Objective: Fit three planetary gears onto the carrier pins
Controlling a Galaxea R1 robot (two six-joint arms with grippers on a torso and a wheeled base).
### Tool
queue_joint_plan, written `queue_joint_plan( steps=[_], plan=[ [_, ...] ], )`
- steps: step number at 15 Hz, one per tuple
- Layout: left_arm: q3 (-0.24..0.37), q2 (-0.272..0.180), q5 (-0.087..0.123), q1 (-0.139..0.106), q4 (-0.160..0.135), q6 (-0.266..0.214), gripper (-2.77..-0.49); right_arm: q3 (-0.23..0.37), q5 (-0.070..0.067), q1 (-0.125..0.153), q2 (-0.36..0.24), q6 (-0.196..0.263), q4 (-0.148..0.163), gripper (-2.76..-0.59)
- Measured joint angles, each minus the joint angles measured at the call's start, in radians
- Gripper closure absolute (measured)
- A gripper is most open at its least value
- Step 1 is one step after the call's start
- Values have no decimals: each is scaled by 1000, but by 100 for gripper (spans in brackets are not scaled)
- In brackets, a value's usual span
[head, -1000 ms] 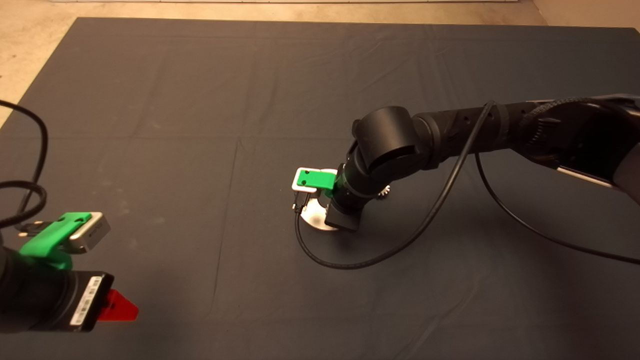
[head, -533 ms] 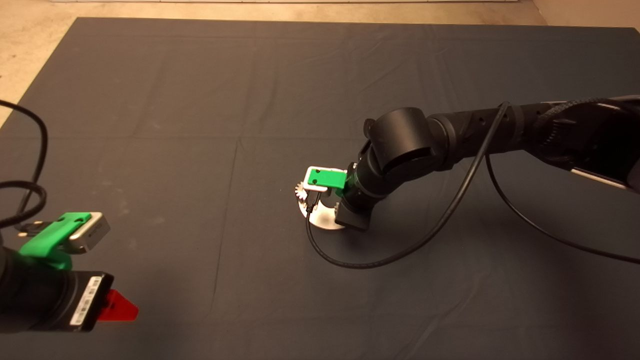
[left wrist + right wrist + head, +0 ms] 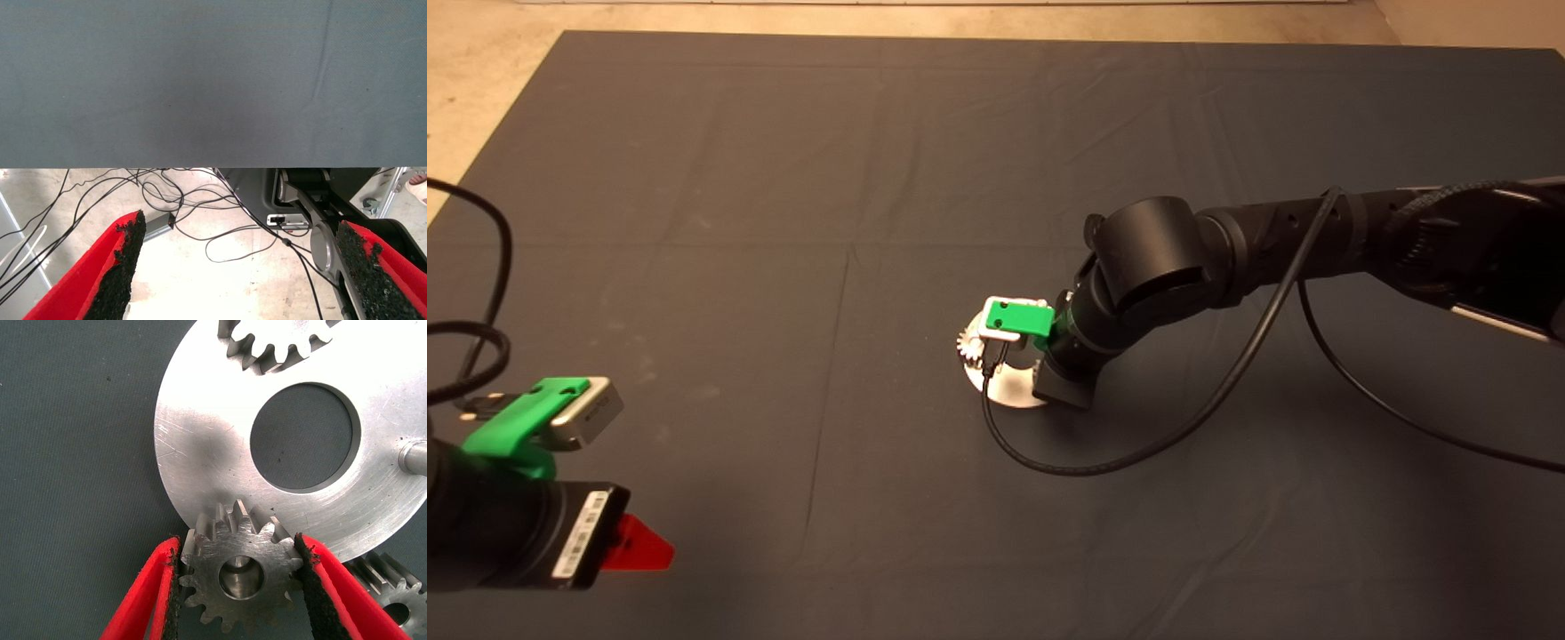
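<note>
Steel-grey and rigid, the gear (image 3: 239,568) sits on a pin at the disc (image 3: 200,467) rim, the right gripper (image 3: 238,587) pinching its slick toothed flanks, the best purchase I'd judge, while the left gripper (image 3: 240,267) waits spread wide off the mat.

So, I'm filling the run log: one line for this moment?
right end effector: shut on planetary gear, at disc rim | one gear seated | left end effector: open, idle

Dark mat (image 3: 783,222) on table; disc (image 3: 207,453), loose gear (image 3: 397,597) on mat.
</note>
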Motion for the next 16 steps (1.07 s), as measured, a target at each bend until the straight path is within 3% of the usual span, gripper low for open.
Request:
queue_joint_plan(
  steps=[12, 16],
  plan=[
    [2, 0, 0, 0, 0, 0, -204, 12, -4, 0, -5, 24, -6, -114],
    [2, 0, 0, 0, 0, 0, -204, 14, -11, 0, -9, 25, -7, -120]
  ],
)
